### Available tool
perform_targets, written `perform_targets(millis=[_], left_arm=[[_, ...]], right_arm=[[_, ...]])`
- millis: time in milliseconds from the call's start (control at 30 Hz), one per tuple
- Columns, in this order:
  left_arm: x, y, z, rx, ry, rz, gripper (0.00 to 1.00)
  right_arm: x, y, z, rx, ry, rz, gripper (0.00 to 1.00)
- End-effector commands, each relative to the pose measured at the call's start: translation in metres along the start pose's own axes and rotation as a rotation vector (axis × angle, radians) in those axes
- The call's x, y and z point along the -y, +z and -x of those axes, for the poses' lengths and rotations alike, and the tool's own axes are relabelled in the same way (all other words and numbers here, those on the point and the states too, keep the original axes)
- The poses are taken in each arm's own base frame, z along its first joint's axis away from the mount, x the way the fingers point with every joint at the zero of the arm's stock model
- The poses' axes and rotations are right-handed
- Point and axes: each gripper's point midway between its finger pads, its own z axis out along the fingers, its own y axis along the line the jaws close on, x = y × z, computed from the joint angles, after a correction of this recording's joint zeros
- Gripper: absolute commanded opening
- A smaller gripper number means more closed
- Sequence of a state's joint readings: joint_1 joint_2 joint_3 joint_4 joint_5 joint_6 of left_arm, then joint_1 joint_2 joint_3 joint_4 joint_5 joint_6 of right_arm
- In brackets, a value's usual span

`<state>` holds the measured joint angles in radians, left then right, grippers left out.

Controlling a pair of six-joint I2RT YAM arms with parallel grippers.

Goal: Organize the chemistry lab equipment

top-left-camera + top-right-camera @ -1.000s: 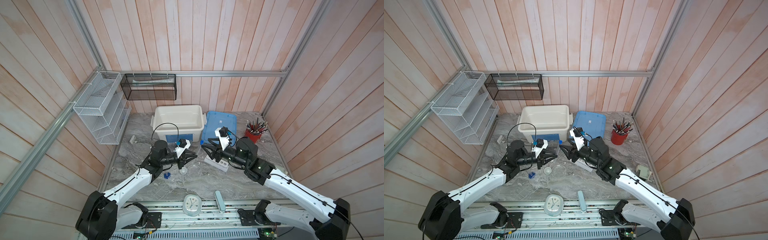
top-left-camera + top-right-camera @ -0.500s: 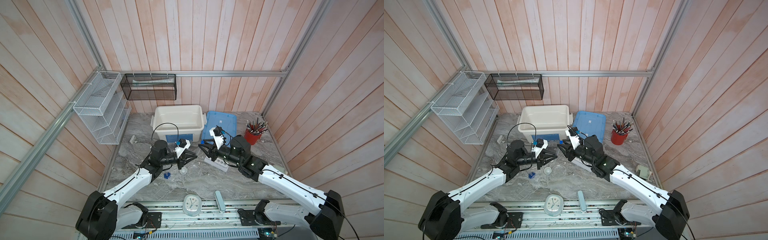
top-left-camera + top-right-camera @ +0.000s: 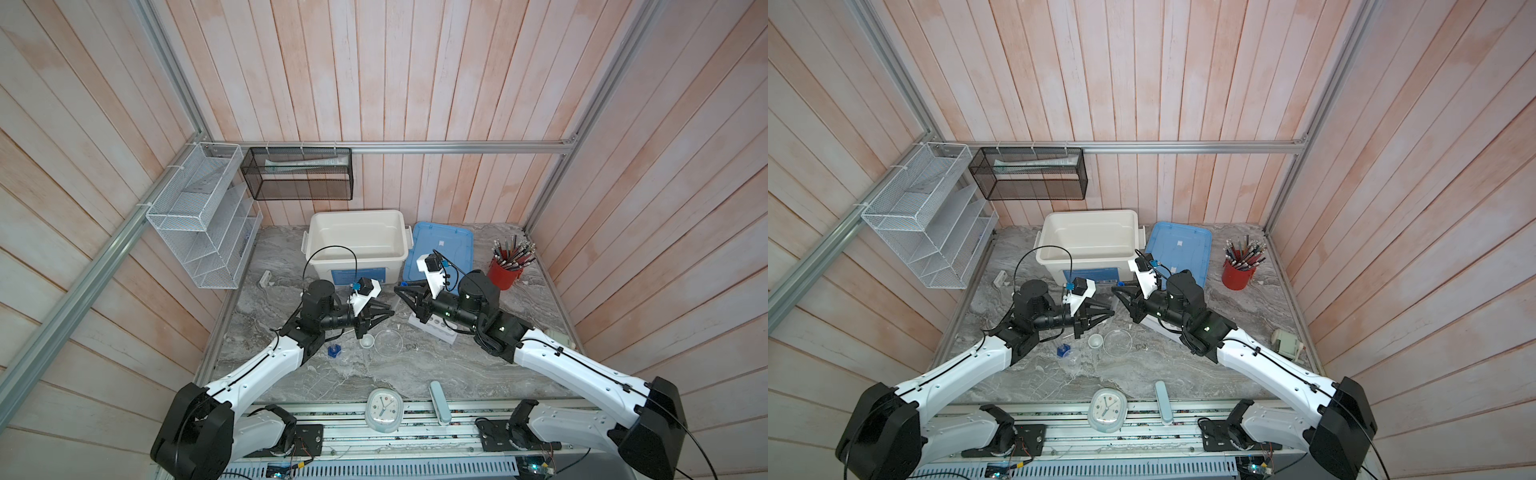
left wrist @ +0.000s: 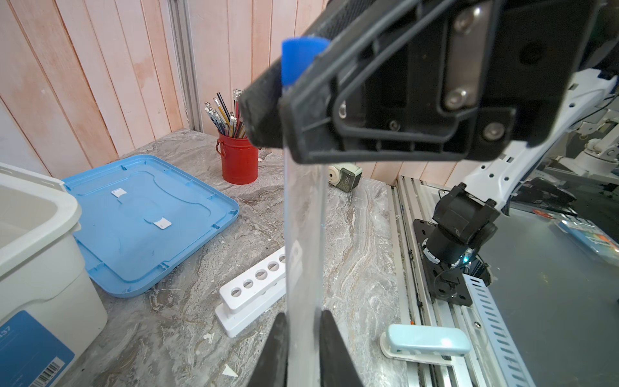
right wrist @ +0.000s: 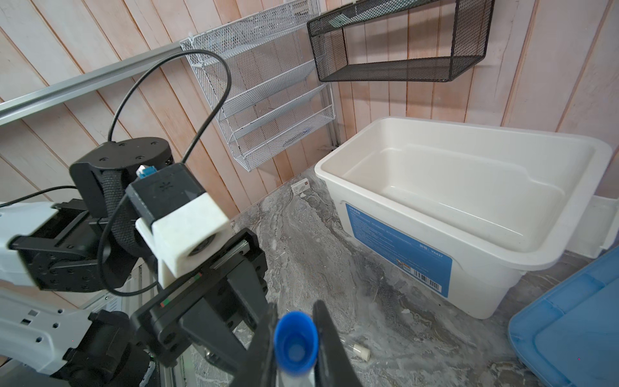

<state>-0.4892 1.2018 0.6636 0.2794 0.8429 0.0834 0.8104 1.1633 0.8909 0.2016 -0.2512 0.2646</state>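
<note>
Left gripper (image 4: 303, 316): jaws nearly shut, clamped on the lower shaft of the tube (image 4: 303, 234). Right gripper (image 5: 294, 313): jaws narrowed onto the blue cap (image 5: 294, 341) at the opposite end, fingers (image 5: 263, 341) apparently in contact on both sides. The tube therefore spans the two grippers, clear of the table (image 4: 351, 234). Handling, as assessed: light, rigid, smooth-walled and probably brittle, so liable to slip or pivot under a pinch on the bare shaft. The preferred hold is at or just under the cap, where the surface looks less slick. Appearance: thin, clear, straight, seemingly empty, with a flared blue cap. The rack (image 4: 258, 284) sits on the table below the grippers, its visible holes empty. A white-capped tube (image 5: 355, 350) lies flat just beyond the right gripper.
</note>
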Motion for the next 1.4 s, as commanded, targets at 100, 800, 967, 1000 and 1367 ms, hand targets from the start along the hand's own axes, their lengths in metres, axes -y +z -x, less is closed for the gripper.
perform_targets(millis=[100,800,967,1000,1367], left_arm=[[-0.001,-0.003,0.017,0.025,0.044,0.018,0.50],[-0.079,-0.069,0.007,-0.100,0.114,0.620,0.64],[-0.083,-0.072,0.010,-0.079,0.094,0.640,0.72],[-0.085,-0.073,0.012,-0.072,0.089,0.647,0.73],[-0.092,-0.076,0.008,-0.077,0.073,0.683,0.79]], right_arm=[[0.008,-0.006,0.008,0.031,-0.012,-0.049,0.14],[0.118,-0.041,-0.020,0.030,-0.128,-0.658,0.13],[0.129,-0.044,-0.031,0.003,-0.125,-0.713,0.13],[0.132,-0.046,-0.034,0.004,-0.120,-0.723,0.13],[0.146,-0.051,-0.062,-0.022,-0.071,-0.748,0.12]])
